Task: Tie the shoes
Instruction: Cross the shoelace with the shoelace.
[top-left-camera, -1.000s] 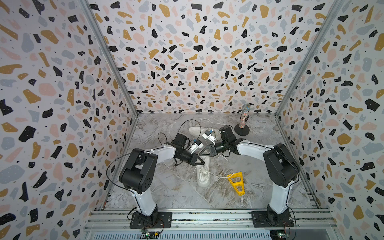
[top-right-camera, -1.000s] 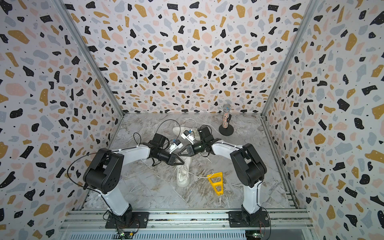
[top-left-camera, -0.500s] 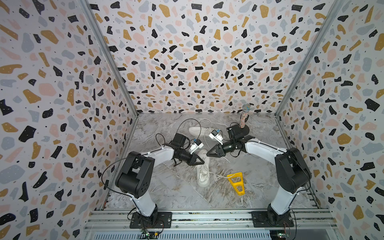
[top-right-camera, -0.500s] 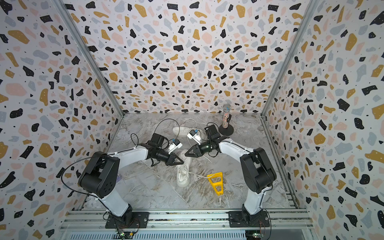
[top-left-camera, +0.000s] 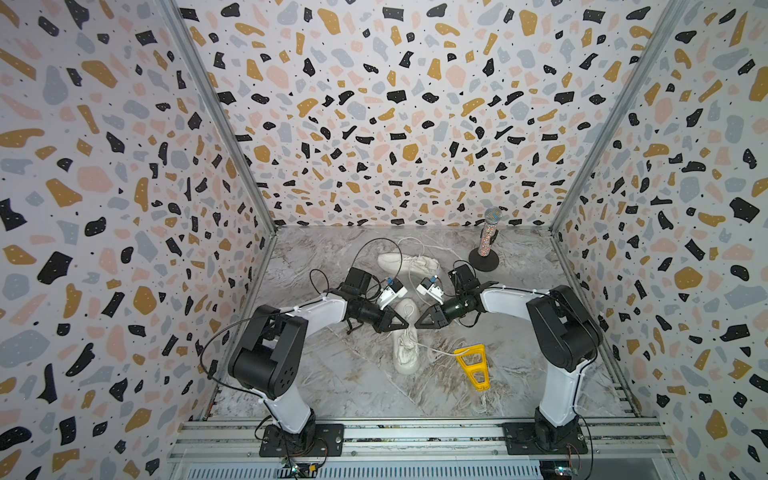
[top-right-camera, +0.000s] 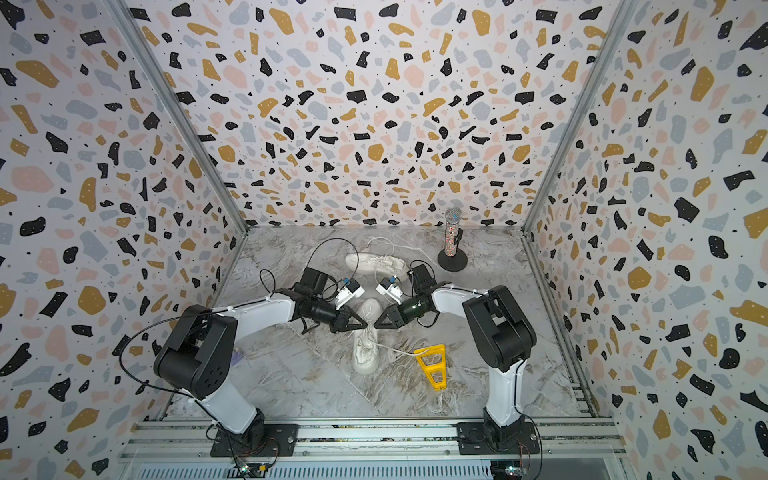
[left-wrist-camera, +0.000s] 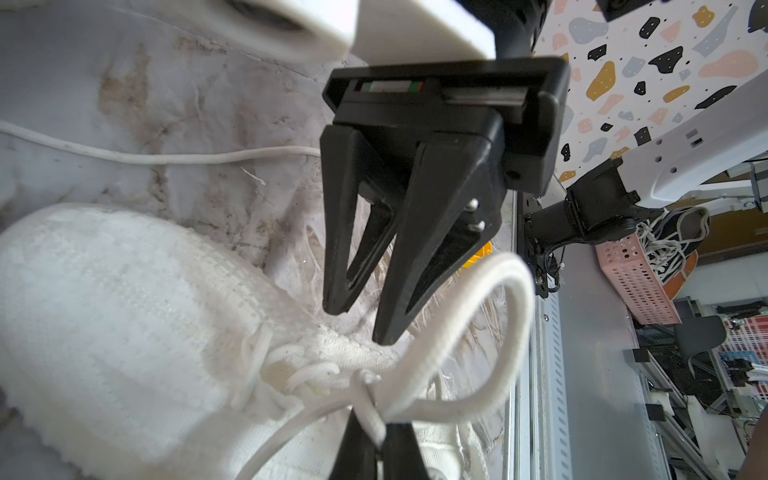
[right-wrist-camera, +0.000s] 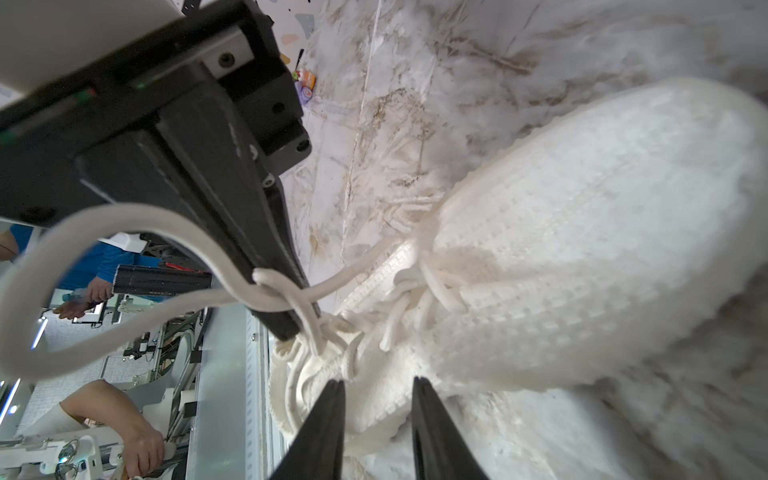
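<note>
Our left fingers (top-left-camera: 397, 323) are pressed together on the lace (left-wrist-camera: 372, 415) at its crossing over the tongue, and a loop (left-wrist-camera: 517, 316) stands out from that pinch. Our right fingers (top-left-camera: 424, 323) are spread and hold nothing; they hang just beside the loop, tips aimed at the laced part of the near shoe (left-wrist-camera: 124, 299).

We judge the bow half made. To finish it well, we bring the right fingers down with one on each side of the cord, never snagging the knit upper, and close only once the cord sits between them. Then both arms draw apart level and evenly, or the light shoe will slide.

That shoe lies mid-bench (top-left-camera: 332, 382) between the arms, a free lace end (top-left-camera: 436, 352) trailing toward a yellow frame (top-left-camera: 471, 365). The far shoe (top-left-camera: 409, 262) lies behind, laces loose.
</note>
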